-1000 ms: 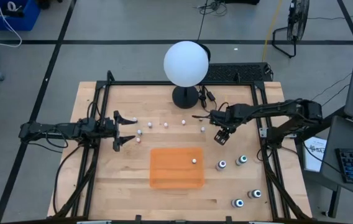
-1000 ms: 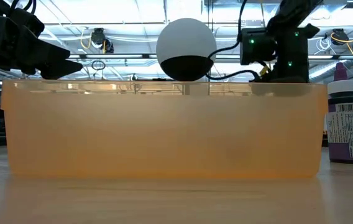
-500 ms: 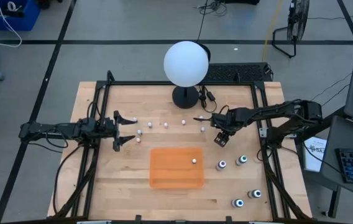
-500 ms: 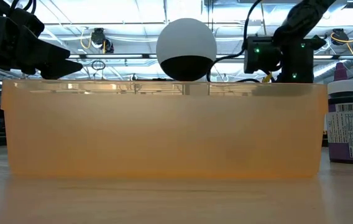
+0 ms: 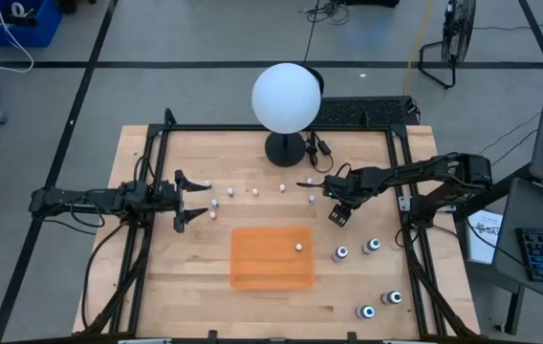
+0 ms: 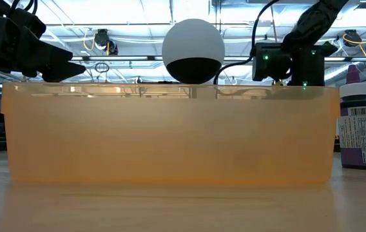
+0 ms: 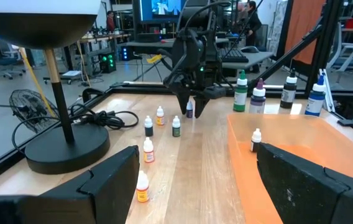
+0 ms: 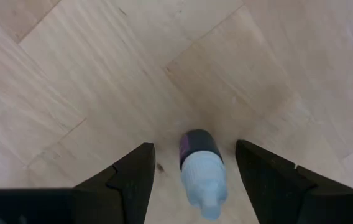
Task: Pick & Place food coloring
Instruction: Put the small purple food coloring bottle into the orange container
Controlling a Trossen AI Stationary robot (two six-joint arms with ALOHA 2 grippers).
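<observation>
Small food coloring bottles stand in a loose row on the wood across the far middle of the table. One more stands inside the orange tray. Several bigger dark bottles stand at the right near side. My right gripper points down, open, over a small dark purple bottle, which stands upright on the table between the fingers with gaps on both sides; the left wrist view shows the same bottle. My left gripper waits open at the left, beside the nearest small bottles.
The white globe lamp stands on its dark base at the far middle, its cable lying on the wood. A black frame rail runs along each side of the table. The low view looks through the tray wall.
My right gripper has come down toward the table over the purple bottle, shifting slightly toward the near edge, its wrist sinking in the low view. The bottles and my left arm have stayed put.
</observation>
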